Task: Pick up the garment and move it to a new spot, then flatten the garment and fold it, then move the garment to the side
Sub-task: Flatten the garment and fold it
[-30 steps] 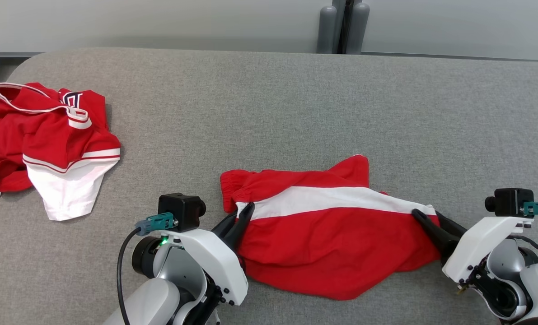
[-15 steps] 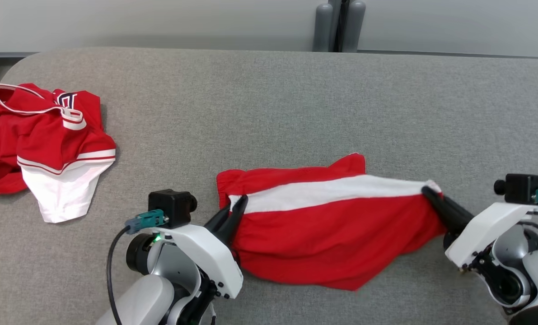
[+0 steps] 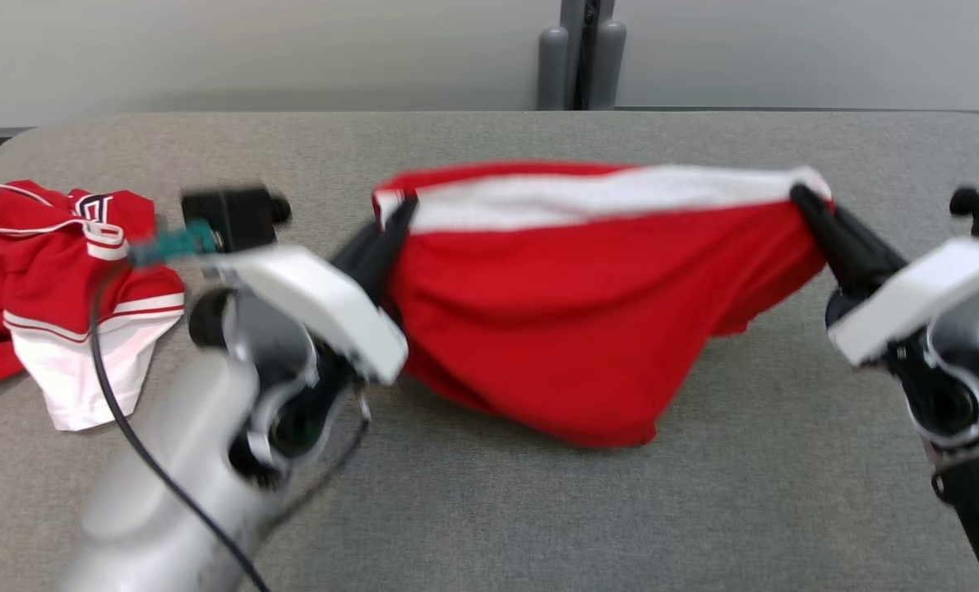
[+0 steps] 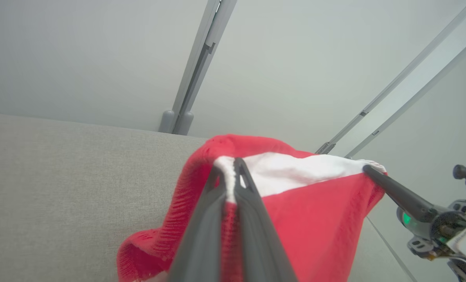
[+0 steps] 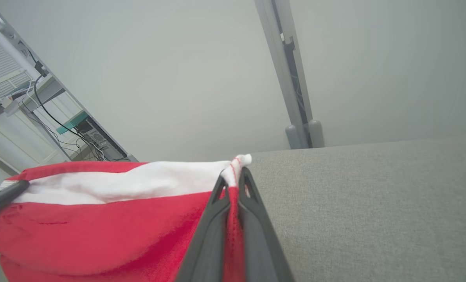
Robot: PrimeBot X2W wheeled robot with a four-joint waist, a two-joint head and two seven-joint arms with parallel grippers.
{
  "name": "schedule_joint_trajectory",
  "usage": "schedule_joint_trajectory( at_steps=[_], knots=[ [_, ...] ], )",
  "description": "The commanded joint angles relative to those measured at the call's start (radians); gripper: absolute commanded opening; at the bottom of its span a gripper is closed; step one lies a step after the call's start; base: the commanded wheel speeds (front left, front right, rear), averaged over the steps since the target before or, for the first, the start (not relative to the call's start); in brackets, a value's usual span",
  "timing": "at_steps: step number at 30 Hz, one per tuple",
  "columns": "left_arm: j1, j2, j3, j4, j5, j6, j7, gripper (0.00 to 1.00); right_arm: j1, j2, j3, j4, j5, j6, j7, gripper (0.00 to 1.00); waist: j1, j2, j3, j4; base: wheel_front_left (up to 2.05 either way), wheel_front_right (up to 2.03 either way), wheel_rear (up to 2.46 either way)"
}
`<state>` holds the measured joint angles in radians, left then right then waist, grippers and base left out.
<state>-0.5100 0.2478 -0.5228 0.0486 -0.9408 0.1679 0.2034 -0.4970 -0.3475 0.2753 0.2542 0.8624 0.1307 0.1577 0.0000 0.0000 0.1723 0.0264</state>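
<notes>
Currently: lift-and-carry step, by my read; garment (image 3: 571, 329) is raised over the tabletop (image 3: 538, 510), flatten and fold not yet done.
left claw (image 3: 403, 212): closed, pinching the garment's top edge at one end of the white band (image 3: 604, 197); cloth squeezed between both fingers in the left wrist view.
right claw (image 3: 800, 194): closed too, clamped on the opposite top corner, with a white tip poking past its fingertips.
garment position: strung between the two claws, top edge near taut, red body sagging below both; lowest fold is at or just above the tabletop, cannot tell if touching.
why two corners: my guess is that holding opposite ends apart lets the cloth hang open, so it lands spread and needs less smoothing.
why band on top: likely the hem was easiest to pinch; a straight edge should help line up the fold.
other heap (image 3: 53, 271): red-and-white clothing crumpled on the tabletop, well out beyond the left claw, apart from it.
blur: left arm smeared in the head view, so in motion, I judge.
count, claws: 2, both gripping.
count, garments: 2, one held, one lying.
count, white bands on held one: 1 seen.
count, grey posts (image 3: 551, 66) beyond the claws: 2, rounded tops, dark gap between.
</notes>
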Motion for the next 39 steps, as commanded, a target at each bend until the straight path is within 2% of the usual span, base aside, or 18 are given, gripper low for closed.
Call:
schedule_joint_trajectory(
  at_steps=[1,4,9,13,19,23,28,35,39],
  knots=[
    [-0.068,-0.002,0.022,0.032,-0.016,-0.006,0.016,0.0,-0.055,0.012,-0.006,0.023,-0.017,0.0,0.005,0.0,0.0,0.0,0.005,-0.012,0.0,0.0,0.0],
    [-0.202,-0.024,0.057,0.113,-0.038,-0.015,0.038,0.0,-0.175,0.043,-0.016,0.09,-0.062,0.0,0.002,0.0,0.0,0.0,0.027,-0.032,0.0,0.0,0.0],
    [-0.442,-0.071,0.126,0.282,-0.043,-0.036,-0.015,0.0,-0.408,0.106,-0.039,0.223,-0.156,0.0,-0.067,0.0,0.0,0.0,0.09,-0.068,0.0,0.0,0.0],
    [-0.611,-0.106,0.165,0.394,-0.03,-0.095,-0.115,0.0,-0.585,0.153,-0.067,0.31,-0.227,0.0,-0.173,0.0,0.0,0.0,0.143,-0.101,0.0,0.0,0.0],
    [-0.74,-0.134,0.231,0.488,-0.057,-0.241,-0.311,0.0,-0.741,0.192,-0.1,0.387,-0.356,0.0,-0.369,0.0,0.0,0.0,0.204,-0.145,0.0,0.0,0.0],
    [-0.679,-0.131,0.223,0.54,-0.076,-0.285,-0.373,0.0,-0.683,0.209,-0.052,0.381,-0.383,0.0,-0.41,0.0,0.0,0.0,0.226,-0.156,0.0,0.0,0.0],
    [-0.541,-0.109,0.162,0.555,-0.094,-0.301,-0.412,0.0,-0.51,0.212,0.051,0.329,-0.336,0.0,-0.421,0.0,0.0,0.0,0.237,-0.158,0.0,0.0,0.0],
    [-0.293,-0.052,0.056,0.427,-0.157,-0.3,-0.461,0.0,-0.226,0.18,0.107,0.184,-0.265,0.0,-0.423,0.0,0.0,0.0,0.219,-0.151,0.0,0.0,0.0],
    [-0.15,-0.006,0.007,0.311,-0.158,-0.3,-0.47,0.0,-0.07,0.151,0.079,0.093,-0.257,0.0,-0.423,0.0,0.0,0.0,0.189,-0.136,0.0,0.0,0.0]
  ],
)
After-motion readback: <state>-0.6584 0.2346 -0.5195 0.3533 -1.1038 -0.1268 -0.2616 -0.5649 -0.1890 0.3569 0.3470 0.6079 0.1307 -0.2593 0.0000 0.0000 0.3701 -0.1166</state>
